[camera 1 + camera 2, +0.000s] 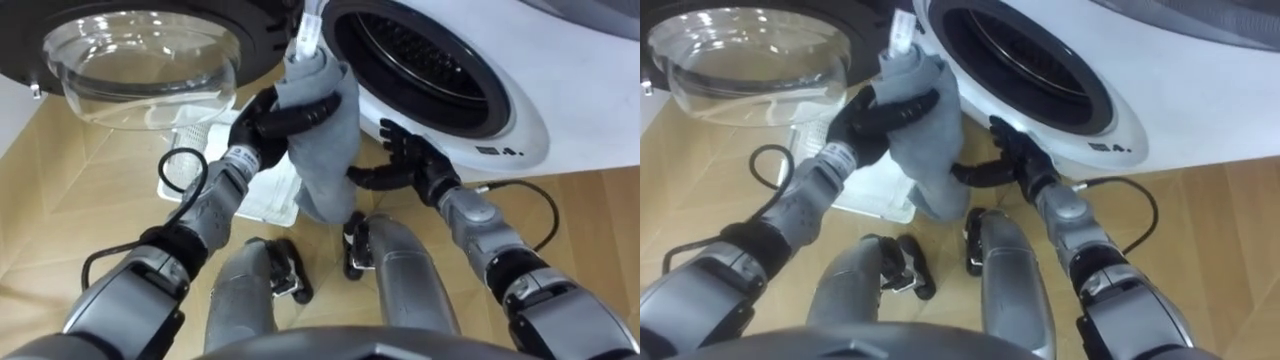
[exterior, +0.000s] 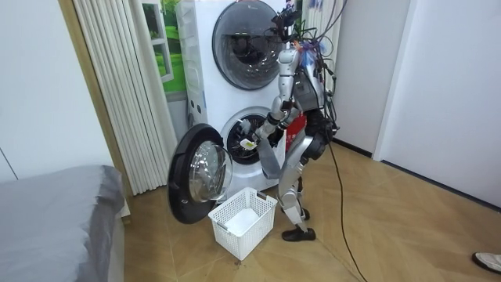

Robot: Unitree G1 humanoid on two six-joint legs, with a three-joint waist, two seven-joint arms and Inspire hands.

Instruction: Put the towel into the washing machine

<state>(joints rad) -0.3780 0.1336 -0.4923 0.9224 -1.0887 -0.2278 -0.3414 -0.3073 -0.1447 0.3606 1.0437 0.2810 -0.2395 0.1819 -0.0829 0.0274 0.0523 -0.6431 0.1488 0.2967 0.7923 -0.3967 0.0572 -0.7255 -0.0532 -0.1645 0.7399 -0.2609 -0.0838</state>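
Note:
A grey towel (image 1: 325, 140) hangs down in front of the washing machine's round opening (image 1: 420, 65), a white label at its top end. My left hand (image 1: 275, 118) is shut on the towel's upper part, just left of the opening's rim. My right hand (image 1: 405, 160) is held open beside the towel's lower half, below the opening; its fingers reach toward the cloth. In the room view the towel (image 2: 270, 160) dangles from my hands before the lower machine (image 2: 244, 139), where I stand bent forward.
The machine's glass door (image 1: 140, 60) stands swung open to my left. A white laundry basket (image 2: 241, 221) sits on the wooden floor below the door, near my feet. A second machine is stacked above, and a bed (image 2: 55, 211) fills the room view's left.

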